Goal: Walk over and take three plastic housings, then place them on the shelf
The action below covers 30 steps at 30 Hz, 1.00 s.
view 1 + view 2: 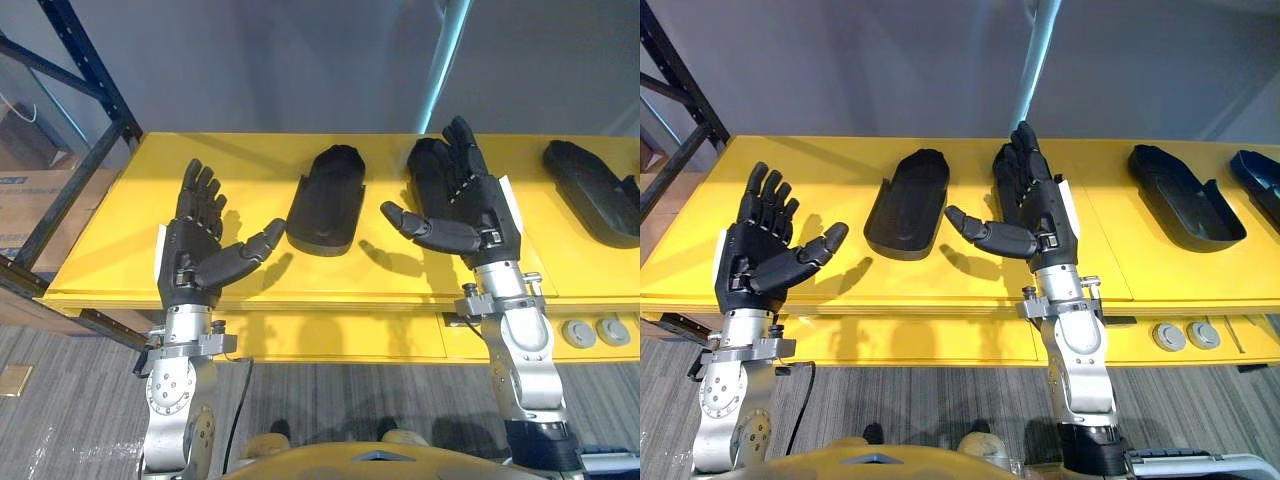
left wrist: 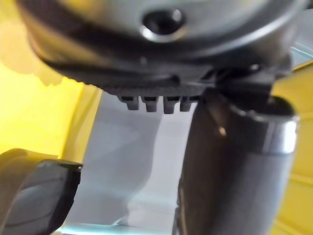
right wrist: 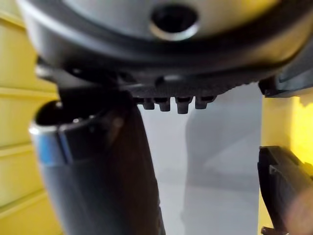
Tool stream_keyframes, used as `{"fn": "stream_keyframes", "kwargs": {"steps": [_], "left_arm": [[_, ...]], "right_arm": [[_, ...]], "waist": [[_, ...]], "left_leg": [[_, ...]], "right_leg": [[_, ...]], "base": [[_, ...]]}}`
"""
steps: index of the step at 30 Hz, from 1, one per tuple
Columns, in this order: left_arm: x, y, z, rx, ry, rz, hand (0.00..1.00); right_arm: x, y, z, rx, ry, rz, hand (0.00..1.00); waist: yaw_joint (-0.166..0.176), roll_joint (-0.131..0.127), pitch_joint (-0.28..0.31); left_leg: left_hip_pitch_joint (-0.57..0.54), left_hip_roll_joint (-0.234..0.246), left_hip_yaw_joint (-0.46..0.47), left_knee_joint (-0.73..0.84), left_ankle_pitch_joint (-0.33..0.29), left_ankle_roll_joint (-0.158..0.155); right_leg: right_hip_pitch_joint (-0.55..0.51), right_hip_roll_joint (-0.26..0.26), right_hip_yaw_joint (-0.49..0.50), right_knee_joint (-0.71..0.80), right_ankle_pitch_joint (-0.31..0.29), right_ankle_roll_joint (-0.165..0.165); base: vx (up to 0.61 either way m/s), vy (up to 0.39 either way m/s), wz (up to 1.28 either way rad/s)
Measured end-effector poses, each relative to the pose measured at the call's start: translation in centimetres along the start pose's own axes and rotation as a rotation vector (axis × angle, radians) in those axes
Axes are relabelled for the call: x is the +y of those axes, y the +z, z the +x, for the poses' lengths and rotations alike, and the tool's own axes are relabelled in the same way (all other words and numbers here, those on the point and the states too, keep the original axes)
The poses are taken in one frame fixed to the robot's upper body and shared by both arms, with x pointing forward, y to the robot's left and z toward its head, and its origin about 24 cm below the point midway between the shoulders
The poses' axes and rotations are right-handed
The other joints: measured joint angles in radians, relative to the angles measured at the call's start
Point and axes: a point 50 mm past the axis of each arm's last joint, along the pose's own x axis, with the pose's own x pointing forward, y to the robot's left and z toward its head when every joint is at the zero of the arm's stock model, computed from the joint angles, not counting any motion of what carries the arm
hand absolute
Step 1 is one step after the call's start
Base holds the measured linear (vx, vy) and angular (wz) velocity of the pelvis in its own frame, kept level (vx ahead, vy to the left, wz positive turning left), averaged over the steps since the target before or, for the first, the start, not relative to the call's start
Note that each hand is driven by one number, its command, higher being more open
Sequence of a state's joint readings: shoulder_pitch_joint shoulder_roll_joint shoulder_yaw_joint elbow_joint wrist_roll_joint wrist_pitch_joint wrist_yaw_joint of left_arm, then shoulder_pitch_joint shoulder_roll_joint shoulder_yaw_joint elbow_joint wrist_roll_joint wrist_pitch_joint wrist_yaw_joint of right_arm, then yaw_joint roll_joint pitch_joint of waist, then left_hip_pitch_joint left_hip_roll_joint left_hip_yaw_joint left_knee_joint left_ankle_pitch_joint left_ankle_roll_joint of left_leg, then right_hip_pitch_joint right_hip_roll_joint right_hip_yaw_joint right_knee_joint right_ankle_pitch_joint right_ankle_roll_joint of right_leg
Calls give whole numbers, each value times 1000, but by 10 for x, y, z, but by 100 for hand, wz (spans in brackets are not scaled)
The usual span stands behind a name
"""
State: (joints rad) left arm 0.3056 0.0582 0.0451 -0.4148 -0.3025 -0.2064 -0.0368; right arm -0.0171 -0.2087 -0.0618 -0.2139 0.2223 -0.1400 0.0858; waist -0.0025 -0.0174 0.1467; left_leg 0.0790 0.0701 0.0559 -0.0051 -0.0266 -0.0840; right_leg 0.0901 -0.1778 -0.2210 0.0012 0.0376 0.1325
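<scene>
1. While you read this entry, note that the left hand [image 1: 195, 250] was raised over the front-left part of the yellow bench [image 1: 100, 230]. Its fingers were straight and spread, its thumb out, and it held nothing.
2. Right hand [image 1: 465, 200]: raised over the front-middle of the bench, fingers likewise straight and spread wide, thumb pointing toward the left hand, also empty.
3. Middle housing [image 1: 325, 205]: one black plastic housing, lying flat on the bench between the two hands and apart from both.
   - Its long axis ran from the front edge toward the rear edge, with the far end leaning slightly to the right.
   - It lay to the right of the left hand and to the left of the right hand.
   - Both thumbs pointed in at it, so you could judge neither hand clearly nearer.
4. Right housing [image 1: 590, 195]: a second black housing toward the right end of the bench, hollow side up.
   - Its long axis ran at a slant from the rear edge down toward the front-right.
   - It was well apart from the left hand and lay on the outer side of the right hand, so only the right arm looked placed to reach it.
5. Far housing [image 1: 1258, 180]: a third dark housing at the extreme right edge, partly cut off.
6. Status, as a judgement: nothing was yet picked up, and the middle housing suited a grasp across its short width.
</scene>
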Motion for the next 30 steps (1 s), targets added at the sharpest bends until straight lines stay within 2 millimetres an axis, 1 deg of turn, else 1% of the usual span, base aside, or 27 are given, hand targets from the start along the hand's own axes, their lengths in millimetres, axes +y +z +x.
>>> {"fn": "stream_keyframes", "kwargs": {"steps": [2, 5, 6, 10, 15, 17, 19, 25, 30], "left_arm": [[1, -2, 0, 17, 2, 1, 100], [1, -8, -1, 48, -11, 1, 100], [2, -9, -1, 57, -13, 3, 100], [4, -16, -2, 104, -42, 26, 100], [4, -16, -2, 105, -47, 25, 100], [2, -17, -2, 108, -57, 22, 100], [-1, -18, -2, 114, -78, 21, 100], [-4, -20, -2, 133, -118, 19, 100], [-10, -22, -3, 146, -151, 8, 100]], "right_arm": [[0, -8, 5, 41, -27, 8, 100], [3, -13, 9, 75, -29, 10, 100], [4, -14, 10, 79, -25, 7, 100], [10, -20, 26, 112, -2, 15, 100], [18, -23, 37, 135, 32, 20, 100], [18, -24, 40, 149, 34, 19, 100], [19, -24, 45, 160, 35, 18, 100], [16, -29, 46, 222, -9, -13, 100], [14, -30, 50, 233, -39, -24, 100]], "waist": [[8, 0, 0], [25, 0, 0], [26, 0, 0], [30, 0, 0], [34, 1, 1], [34, 5, 4], [34, 16, 17], [34, 32, 37], [29, 29, 42]], "left_leg": [[0, -4, -12, -3, 3, 1], [0, -6, -21, -9, 12, 10], [1, -6, -23, -11, 13, 10], [2, -10, -34, -16, 19, 15], [-1, -11, -42, -18, 15, 21], [-2, -10, -46, -18, 15, 21], [-3, -10, -50, -18, 16, 21], [-4, -7, -52, -21, 21, 21], [-1, -8, -51, -33, 34, 23]], "right_leg": [[5, -4, -6, 1, 1, 1], [5, -6, -8, 6, 5, 7], [5, -7, -8, 8, 7, 9], [5, -11, -4, 16, 14, 14], [5, -11, 3, 16, 23, 14], [5, -11, 4, 18, 24, 14], [5, -10, 5, 23, 25, 15], [4, -7, 6, 23, 25, 15], [1, -8, 8, 23, 25, 14]], "base": [[8, 4, 14], [10, 11, 11], [4, 16, 13], [-18, 14, 8], [-34, 2, 4], [-38, -6, 5], [-46, -8, 4], [-14, -5, 1], [0, 0, 0]]}}
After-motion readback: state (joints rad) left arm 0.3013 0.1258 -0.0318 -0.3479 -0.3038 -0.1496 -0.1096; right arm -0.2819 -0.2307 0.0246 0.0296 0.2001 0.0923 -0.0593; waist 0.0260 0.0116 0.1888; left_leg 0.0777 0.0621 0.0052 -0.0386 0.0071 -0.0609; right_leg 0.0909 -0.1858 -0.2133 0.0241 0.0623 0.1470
